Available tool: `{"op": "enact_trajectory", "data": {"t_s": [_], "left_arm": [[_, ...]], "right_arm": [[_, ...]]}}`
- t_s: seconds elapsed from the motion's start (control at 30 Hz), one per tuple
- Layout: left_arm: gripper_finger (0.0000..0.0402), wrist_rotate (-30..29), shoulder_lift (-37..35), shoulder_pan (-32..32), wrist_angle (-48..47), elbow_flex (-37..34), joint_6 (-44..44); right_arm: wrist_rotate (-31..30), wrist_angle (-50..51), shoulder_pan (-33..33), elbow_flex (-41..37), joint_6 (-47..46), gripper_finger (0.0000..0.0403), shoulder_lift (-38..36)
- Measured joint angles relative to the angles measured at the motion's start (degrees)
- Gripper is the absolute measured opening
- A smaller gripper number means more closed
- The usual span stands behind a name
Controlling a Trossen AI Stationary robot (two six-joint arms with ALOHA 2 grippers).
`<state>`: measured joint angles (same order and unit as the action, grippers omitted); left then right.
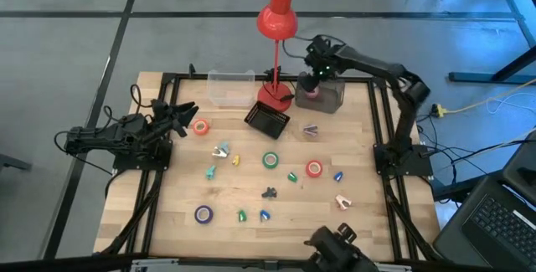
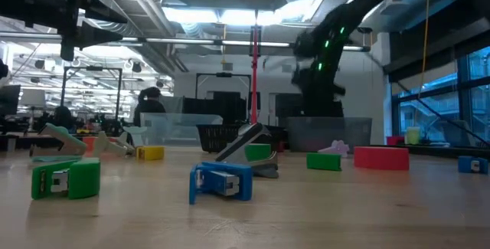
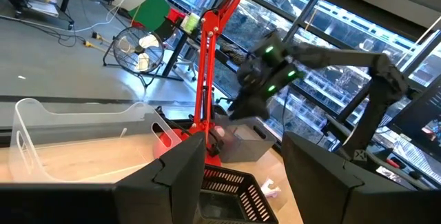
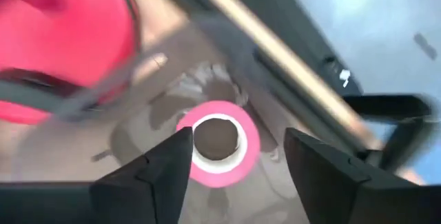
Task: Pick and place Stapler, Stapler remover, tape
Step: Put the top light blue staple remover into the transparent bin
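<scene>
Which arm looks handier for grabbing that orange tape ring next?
Probably the left. Its pincer is open right beside the orange tape ring, while the right pincer hangs open over the grey box with a pink ring inside.

Even overhead light falls on the wooden table [image 1: 276, 197], shadows faint. The right wrist view is motion-blurred around a pink tape roll [image 4: 219, 141]. Ceiling lights [image 2: 222, 15] glare in the low view.

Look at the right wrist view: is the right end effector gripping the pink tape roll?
No. The right end effector is open, and the pink tape roll lies loose in the grey bin below its fingers.
</scene>
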<state>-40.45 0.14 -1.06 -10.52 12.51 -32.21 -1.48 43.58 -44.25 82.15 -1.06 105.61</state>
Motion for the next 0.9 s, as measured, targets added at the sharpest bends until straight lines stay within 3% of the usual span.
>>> {"op": "enact_trajectory", "data": {"t_s": [0.23,0.37,0.53,0.73,0.9], "left_arm": [[0.0189,0.00,0.00,0.00,0.00,0.00,0.18],[0.0189,0.64,0.00,0.00,-0.02,0.00,3.59],[0.0189,0.99,0.00,0.00,-0.02,-0.02,4.95],[0.0189,6.82,1.36,0.02,-0.37,0.00,6.91],[0.0189,17.48,11.10,0.00,-3.95,3.62,5.03]], "right_arm": [[1.72,8.60,6.51,0.09,1.70,0.0210,-18.40],[2.16,17.16,15.25,0.09,-0.66,0.0198,-26.72],[0.67,23.55,27.48,0.07,-10.24,0.0193,-32.41],[-9.00,30.40,40.26,0.04,-22.45,0.0192,-33.54],[-19.62,35.92,46.05,0.04,-31.64,0.0192,-33.45]]}}
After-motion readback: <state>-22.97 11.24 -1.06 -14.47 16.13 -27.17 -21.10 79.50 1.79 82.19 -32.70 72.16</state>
